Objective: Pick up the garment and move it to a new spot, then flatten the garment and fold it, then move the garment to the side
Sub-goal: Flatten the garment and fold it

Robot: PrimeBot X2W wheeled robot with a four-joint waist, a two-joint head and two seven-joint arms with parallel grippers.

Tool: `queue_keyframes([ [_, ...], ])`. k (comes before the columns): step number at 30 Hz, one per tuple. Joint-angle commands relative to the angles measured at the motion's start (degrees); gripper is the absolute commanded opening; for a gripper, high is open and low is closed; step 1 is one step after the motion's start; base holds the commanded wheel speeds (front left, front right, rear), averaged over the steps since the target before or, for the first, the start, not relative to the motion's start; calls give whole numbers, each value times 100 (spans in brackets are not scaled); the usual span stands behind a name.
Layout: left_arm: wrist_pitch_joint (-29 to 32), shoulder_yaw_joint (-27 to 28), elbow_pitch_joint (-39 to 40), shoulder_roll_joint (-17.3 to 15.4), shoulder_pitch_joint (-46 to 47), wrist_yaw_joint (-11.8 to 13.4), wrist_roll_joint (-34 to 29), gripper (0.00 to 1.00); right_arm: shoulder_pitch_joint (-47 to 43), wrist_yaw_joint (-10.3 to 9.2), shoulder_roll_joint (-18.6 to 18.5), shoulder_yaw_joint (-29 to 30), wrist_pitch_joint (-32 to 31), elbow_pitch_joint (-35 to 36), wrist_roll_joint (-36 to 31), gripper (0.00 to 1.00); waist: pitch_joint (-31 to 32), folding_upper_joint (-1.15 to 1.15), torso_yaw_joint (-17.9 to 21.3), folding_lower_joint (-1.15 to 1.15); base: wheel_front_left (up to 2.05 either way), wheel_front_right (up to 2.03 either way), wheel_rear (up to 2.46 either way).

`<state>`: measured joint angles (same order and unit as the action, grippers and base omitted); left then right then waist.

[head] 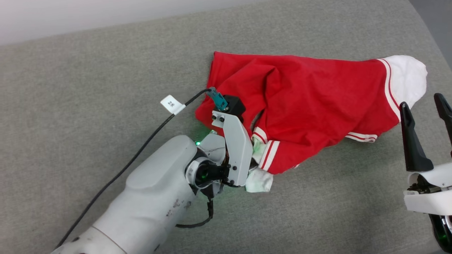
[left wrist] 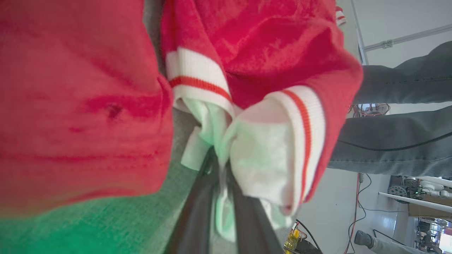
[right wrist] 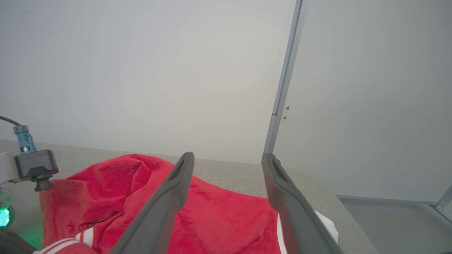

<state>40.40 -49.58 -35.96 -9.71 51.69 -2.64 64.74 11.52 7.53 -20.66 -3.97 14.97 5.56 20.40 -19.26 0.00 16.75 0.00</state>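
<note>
A wide grey woven fabric surface (head: 88, 88) spans the head view. Its far edge meets a pale plain wall (head: 53, 17), and its right edge slants down past a darker grey floor strip (head: 438, 21).

The crumpled bright red soft garment with white panels and red-and-white striped trim (head: 310, 106) lies on the right half of the surface, nearer the far edge than the near one. Its white end reaches towards the right edge.

The left gripper (left wrist: 219, 165) is at the garment's near-left corner. Its two dark fingers are drawn together and pinch a fold of the white fabric just below a striped band. A black cable with a white paper tag (head: 172, 104) runs from that wrist across the bare surface.

The right gripper (head: 423, 106) is near the right edge, just beside the white end of the garment. Its jaws are wide apart with nothing between them.

In the right wrist view, a thin vertical metal strip (right wrist: 282, 88) divides the pale wall behind the surface. In the left wrist view, beyond the surface's edge, there are what look like a person's legs in grey trousers (left wrist: 395, 141), a pale glossy floor (left wrist: 388, 218) and loose cables.
</note>
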Motion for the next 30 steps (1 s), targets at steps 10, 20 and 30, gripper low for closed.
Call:
queue_keyframes([
  [10, -387, 67, 522, -1146, 335, -324, -486, 0, -281, -8, -46, 189, 28, -11, -75, 100, 186, 0, -573, 0, 0, 0, 0],
  [20, -692, -129, 864, -2536, 528, -201, -1557, 0, -132, -8, -175, 49, 28, -38, -91, 100, 242, 0, -960, 0, 0, 0, 0],
  [30, -931, -200, 126, -2700, 165, -119, -1617, 0, -121, -8, -278, -27, 28, -108, -28, 100, 137, 0, -953, 0, 0, 0, 0],
])
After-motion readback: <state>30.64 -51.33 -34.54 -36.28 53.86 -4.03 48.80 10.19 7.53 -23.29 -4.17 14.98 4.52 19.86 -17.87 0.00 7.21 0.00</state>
